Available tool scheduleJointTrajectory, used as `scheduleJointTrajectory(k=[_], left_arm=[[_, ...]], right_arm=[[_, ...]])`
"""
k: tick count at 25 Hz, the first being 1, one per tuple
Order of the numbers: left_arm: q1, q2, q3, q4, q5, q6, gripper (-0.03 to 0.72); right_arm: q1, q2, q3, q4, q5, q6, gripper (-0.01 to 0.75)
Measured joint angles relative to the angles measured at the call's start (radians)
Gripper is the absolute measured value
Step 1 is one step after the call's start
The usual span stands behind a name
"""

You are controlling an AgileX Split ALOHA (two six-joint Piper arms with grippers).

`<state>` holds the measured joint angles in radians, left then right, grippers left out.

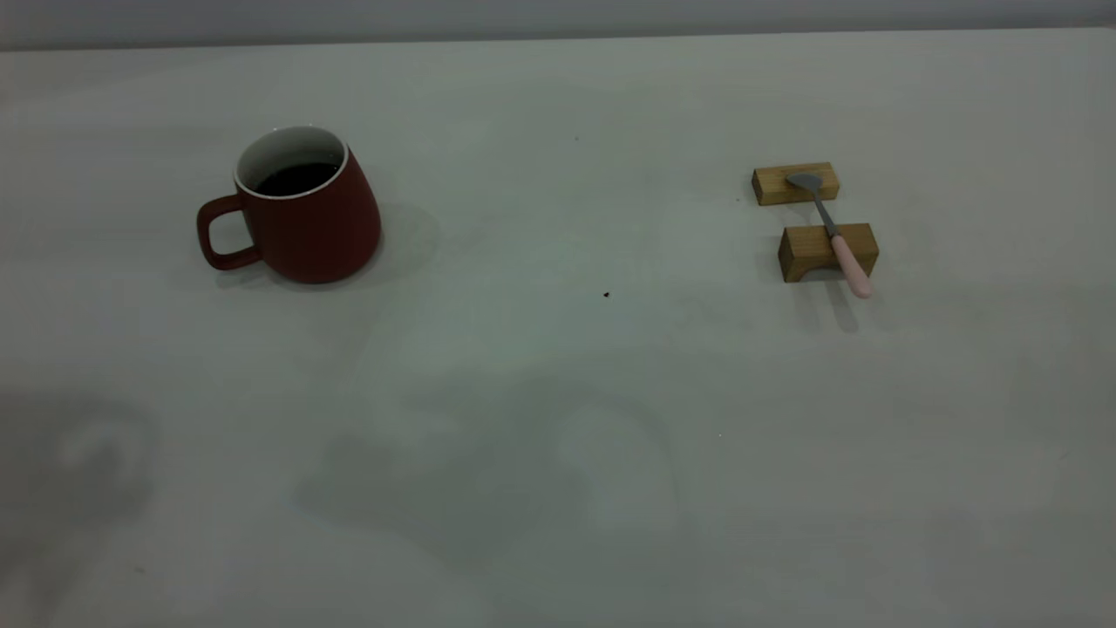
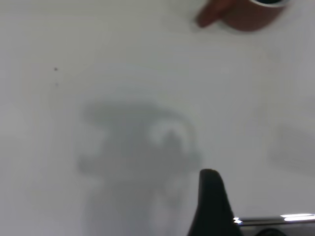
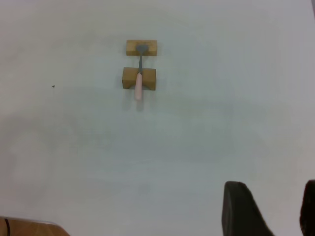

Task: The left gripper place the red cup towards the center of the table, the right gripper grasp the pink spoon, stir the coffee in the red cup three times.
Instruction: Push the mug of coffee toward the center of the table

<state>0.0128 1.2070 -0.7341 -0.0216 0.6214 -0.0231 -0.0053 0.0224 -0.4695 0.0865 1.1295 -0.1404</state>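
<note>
The red cup (image 1: 296, 218) stands upright at the table's (image 1: 558, 488) left, handle pointing left, with dark coffee (image 1: 295, 179) inside. At the right, the pink spoon (image 1: 835, 235) lies across two wooden blocks, bowl on the far one, pink handle overhanging the near one. Neither arm shows in the exterior view. In the left wrist view the cup (image 2: 246, 17) is far from my left gripper (image 2: 263, 196); one dark finger (image 2: 211, 196) shows, with only bare table beside it. My right gripper (image 3: 273, 196) hangs open and empty, well short of the spoon (image 3: 139, 78).
The far wooden block (image 1: 795, 183) and the near one (image 1: 826, 251) hold the spoon off the table. A tiny dark speck (image 1: 606, 295) marks the table's middle. Arm shadows fall on the near part of the table. A brown corner (image 3: 29, 228) shows in the right wrist view.
</note>
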Motion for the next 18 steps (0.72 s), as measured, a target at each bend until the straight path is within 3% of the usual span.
scheduleJointTrajectory(k=[5,10,18], left_arm=[[0.111,0.267,-0.115,-0.017,-0.081,0.094,0.586],[0.147,0.520,-0.292,-0.202,-0.086,0.407,0.586],[0.147,0.945,-0.726,-0.303,0.113,0.904,0.586]], right_arm=[[0.000,0.000,0.000,0.000,0.000,0.000,0.332],[0.000,0.000,0.000,0.000,0.000,0.000,0.332],[0.000,0.000,0.000,0.000,0.000,0.000,0.332]])
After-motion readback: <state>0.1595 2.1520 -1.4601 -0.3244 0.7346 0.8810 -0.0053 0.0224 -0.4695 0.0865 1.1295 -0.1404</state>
